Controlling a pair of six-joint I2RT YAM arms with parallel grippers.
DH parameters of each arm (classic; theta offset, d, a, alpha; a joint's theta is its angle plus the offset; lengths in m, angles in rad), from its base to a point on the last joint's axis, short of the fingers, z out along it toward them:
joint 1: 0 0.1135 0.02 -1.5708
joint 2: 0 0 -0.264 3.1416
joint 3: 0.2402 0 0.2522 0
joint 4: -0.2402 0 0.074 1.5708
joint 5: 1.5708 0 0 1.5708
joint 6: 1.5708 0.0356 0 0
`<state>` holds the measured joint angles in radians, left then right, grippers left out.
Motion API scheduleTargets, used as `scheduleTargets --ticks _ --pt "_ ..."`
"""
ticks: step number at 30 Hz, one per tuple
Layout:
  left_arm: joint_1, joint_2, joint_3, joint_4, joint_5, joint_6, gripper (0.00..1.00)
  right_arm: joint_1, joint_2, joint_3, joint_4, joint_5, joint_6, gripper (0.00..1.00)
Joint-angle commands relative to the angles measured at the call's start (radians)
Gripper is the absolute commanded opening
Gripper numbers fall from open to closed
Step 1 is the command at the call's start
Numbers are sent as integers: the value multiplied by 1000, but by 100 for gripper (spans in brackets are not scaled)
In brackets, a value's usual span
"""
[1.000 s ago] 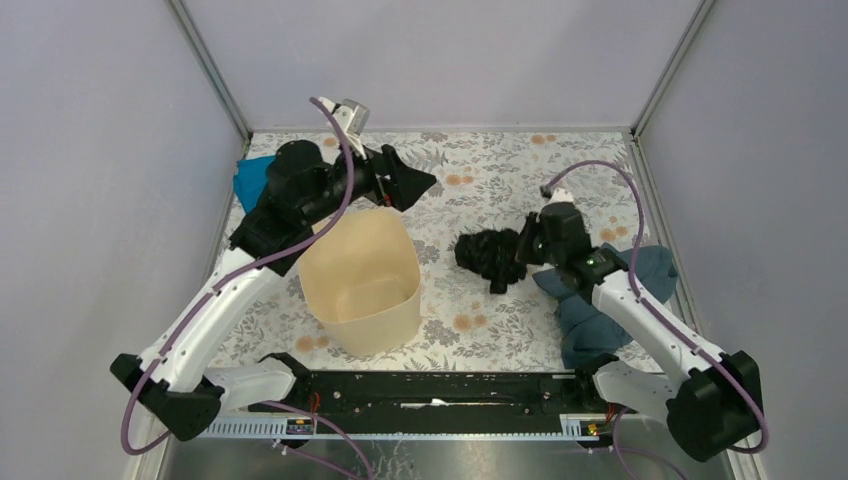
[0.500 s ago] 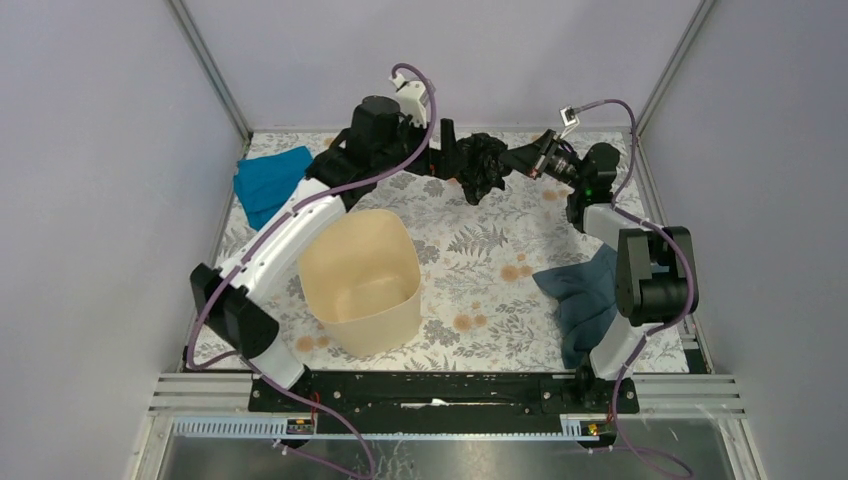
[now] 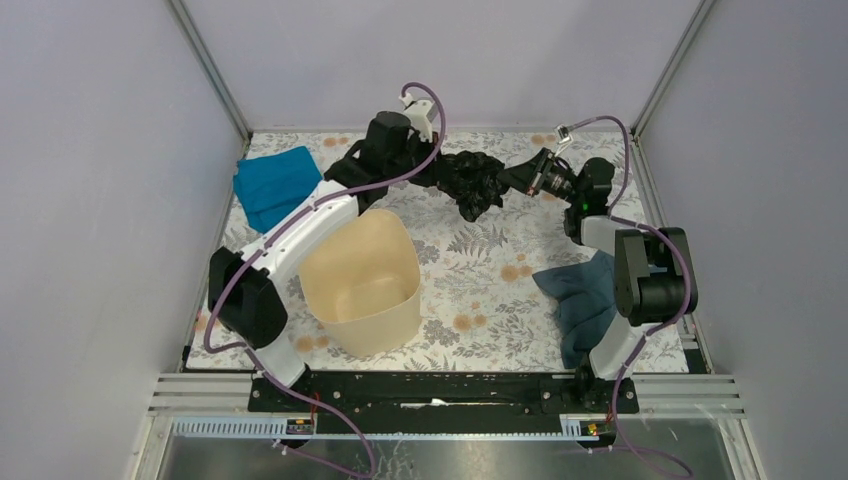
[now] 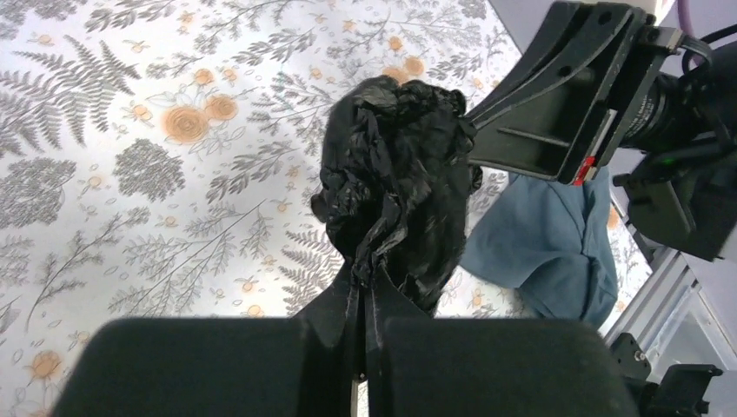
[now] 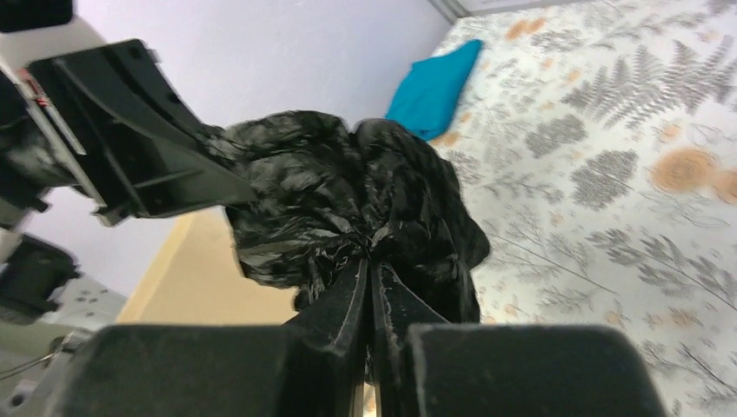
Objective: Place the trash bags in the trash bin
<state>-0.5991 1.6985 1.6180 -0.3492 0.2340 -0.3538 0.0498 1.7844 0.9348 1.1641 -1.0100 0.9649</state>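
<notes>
The trash bag point(image 3: 470, 181), a crumpled glossy black bundle, hangs above the far middle of the table between both grippers. My left gripper point(image 3: 441, 172) comes in from the left and is shut on a twisted fold of it point(image 4: 365, 274). My right gripper point(image 3: 504, 179) comes in from the right, its fingers pinched on another fold point(image 5: 369, 261). The bag point(image 4: 395, 187) fills the centre of both wrist views point(image 5: 348, 200). The beige trash bin point(image 3: 375, 325) stands upright and open on the near left, below and left of the bag; its wall point(image 5: 195, 278) shows behind the bag.
A bright blue cloth point(image 3: 272, 183) lies at the far left, also seen as a blue cloth point(image 5: 434, 87) in the right wrist view. A dark blue-grey cloth point(image 3: 585, 295) lies by the right arm point(image 4: 547, 248). Enclosure walls stand close on three sides.
The right gripper lifted the bag from the table's middle to the far middle. The left arm swung over to it and its jaws went from open to shut on the bag.
</notes>
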Motion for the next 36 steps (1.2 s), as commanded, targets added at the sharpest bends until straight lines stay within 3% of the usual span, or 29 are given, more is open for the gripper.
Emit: scheduleTargets --ticks 1,4,6,13,17,20,25,30,36 --pt "44 -167 -101 155 -38 -5 0 1 -138 -45 -319 190 -318 10" --pt "66 -285 -240 262 -65 -3 0 36 -222 -31 -747 644 -545 15" --pt "75 -333 -284 307 -58 -5 0 43 -236 -37 -792 745 -582 19" --pt "76 -372 -311 317 -58 4 0 72 -234 -39 -731 538 -594 52" --pt "76 -390 -324 338 -27 8 0 118 -286 -87 -597 357 -620 78" --pt "76 -382 -314 332 -5 -7 0 190 -331 -127 -512 350 -641 93" --pt "82 -356 -327 396 100 -110 0 356 -342 -131 -439 562 -630 100" --pt "109 -327 -379 538 242 -239 0 410 -296 -263 -105 767 -400 100" --pt "134 -307 -426 675 346 -354 0 426 -202 -307 99 818 -286 100"
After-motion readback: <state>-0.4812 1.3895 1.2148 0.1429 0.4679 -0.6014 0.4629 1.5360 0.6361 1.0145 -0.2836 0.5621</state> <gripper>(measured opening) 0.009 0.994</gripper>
